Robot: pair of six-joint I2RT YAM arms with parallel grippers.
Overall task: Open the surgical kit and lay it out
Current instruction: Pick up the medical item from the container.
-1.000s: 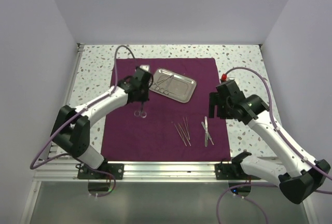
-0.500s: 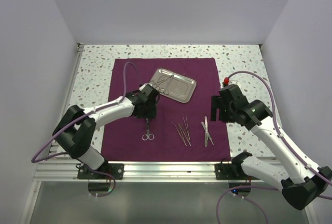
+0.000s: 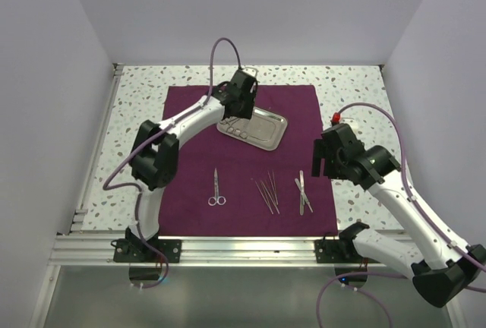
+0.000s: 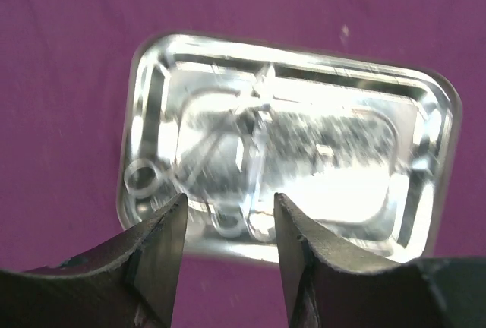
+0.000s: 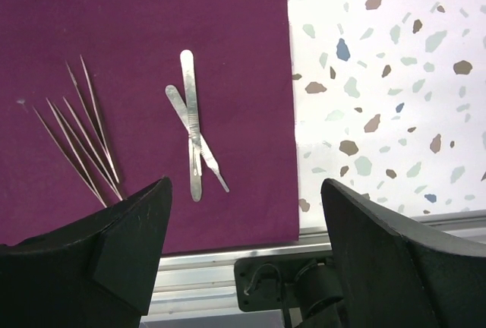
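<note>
The dark purple cloth [image 3: 243,168] lies spread flat. The steel tray [image 3: 262,129] sits on its far half and holds ring-handled instruments [image 4: 220,161]. My left gripper [image 3: 237,114] hovers over the tray's left end, open and empty; in the left wrist view it [image 4: 229,208] frames the tray's [image 4: 425,153] near edge. Ring-handled scissors [image 3: 217,190], several thin probes [image 3: 267,191] and two crossed flat instruments [image 3: 304,191] lie on the cloth's near half. My right gripper [image 3: 323,159] is wide open and empty above the cloth's right edge; its wrist view [image 5: 244,187] shows the flat instruments [image 5: 194,134] and probes [image 5: 80,138].
Speckled white tabletop [image 3: 357,93] surrounds the cloth. An aluminium rail [image 3: 243,248] runs along the near edge, also in the right wrist view [image 5: 228,267]. White walls enclose the left, back and right sides. Purple cables loop off both arms.
My left gripper carried the scissors toward the near cloth, let them go there, then swung back over the tray. The right arm barely moved.
</note>
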